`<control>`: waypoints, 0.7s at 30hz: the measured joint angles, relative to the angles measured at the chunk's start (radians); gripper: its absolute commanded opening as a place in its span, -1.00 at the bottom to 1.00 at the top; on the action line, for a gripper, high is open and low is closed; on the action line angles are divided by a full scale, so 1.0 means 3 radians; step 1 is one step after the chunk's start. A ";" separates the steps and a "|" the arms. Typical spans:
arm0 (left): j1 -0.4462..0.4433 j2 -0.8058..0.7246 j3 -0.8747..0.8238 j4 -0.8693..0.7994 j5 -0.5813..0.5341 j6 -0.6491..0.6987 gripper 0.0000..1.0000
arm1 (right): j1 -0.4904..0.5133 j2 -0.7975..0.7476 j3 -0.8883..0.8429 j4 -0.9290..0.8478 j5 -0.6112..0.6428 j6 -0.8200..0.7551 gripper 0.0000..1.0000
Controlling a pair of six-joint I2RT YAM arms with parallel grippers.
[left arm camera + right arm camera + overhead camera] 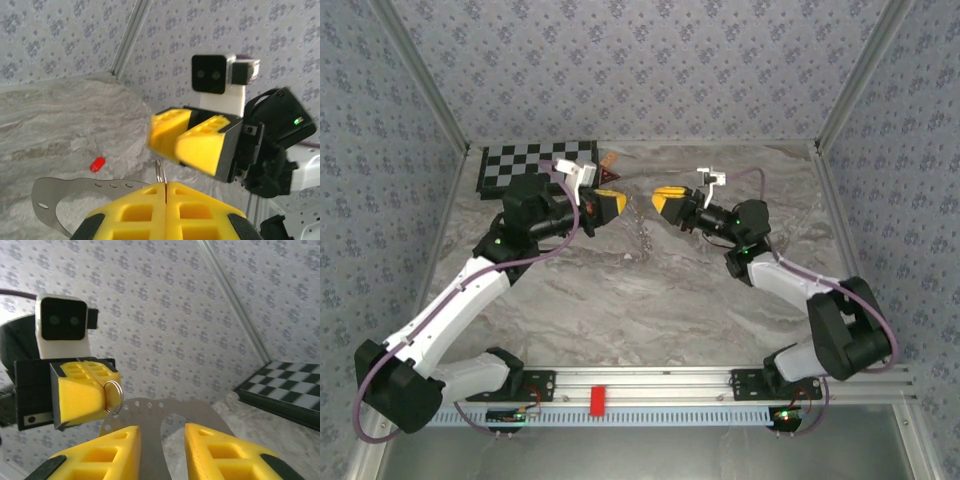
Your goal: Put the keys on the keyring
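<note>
Far-left corner of the marble-look table [650, 300]: black-and-white checkerboard [535, 163], lying flat. Just beside its right edge, an orange-brown triangular piece [608, 162]. Down at the near edge, a red rectangular block [597, 399], upright on the slotted metal rail [670, 382]. All round, grey floral-patterned walls [650, 70], pale metal posts in the corners.

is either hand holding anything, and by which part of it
The left hand pinches the thin silver metal ring by one edge of its loop, between shut yellow fingertips; the rest sticks out. The right hand is open and empty.
</note>
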 measured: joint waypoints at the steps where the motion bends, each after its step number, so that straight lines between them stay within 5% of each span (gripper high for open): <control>1: 0.0000 0.0003 0.0045 -0.0108 -0.0009 0.0025 -1.00 | -0.0004 -0.0084 0.0000 -0.0163 0.0000 -0.0100 -0.34; 10: 0.0000 0.0071 0.0196 -0.0640 0.0043 0.0259 -1.00 | 0.0013 -0.0566 0.0109 -0.1456 -0.0008 -0.1038 -0.21; 21: -0.0041 0.0182 0.0251 -0.0880 0.0281 0.0542 -1.00 | 0.0097 -0.0334 0.0642 -0.2021 -0.0465 -0.1490 -0.30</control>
